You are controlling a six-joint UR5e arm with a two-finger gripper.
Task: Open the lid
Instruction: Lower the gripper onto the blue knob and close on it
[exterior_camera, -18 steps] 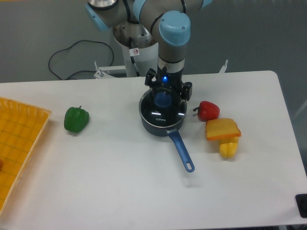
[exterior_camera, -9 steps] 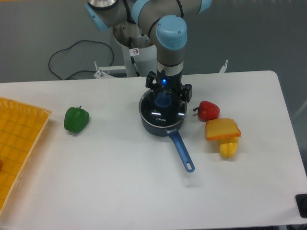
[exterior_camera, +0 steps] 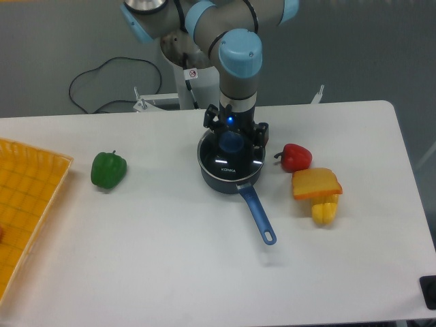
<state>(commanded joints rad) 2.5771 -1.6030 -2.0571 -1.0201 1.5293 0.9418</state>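
The lid (exterior_camera: 231,158), a clear glass disc with a metal rim and white lettering, lies flat on the dark blue saucepan (exterior_camera: 229,178) at the table's middle. Its blue knob (exterior_camera: 231,142) shows just under my gripper (exterior_camera: 232,136), which hangs straight down over the lid's centre. The black fingers stand on either side of the knob and look open. The fingertips are partly hidden by the gripper body. The saucepan's long blue handle (exterior_camera: 258,214) points toward the front right.
A green pepper (exterior_camera: 108,169) lies to the left and a yellow basket (exterior_camera: 27,204) sits at the left edge. Right of the pan are a red pepper (exterior_camera: 296,157), an orange wedge (exterior_camera: 316,183) and a yellow piece (exterior_camera: 325,210). A black cable (exterior_camera: 102,75) lies behind.
The wrist and gripper have come down slightly over the knob. The lid and saucepan have stayed where they were.
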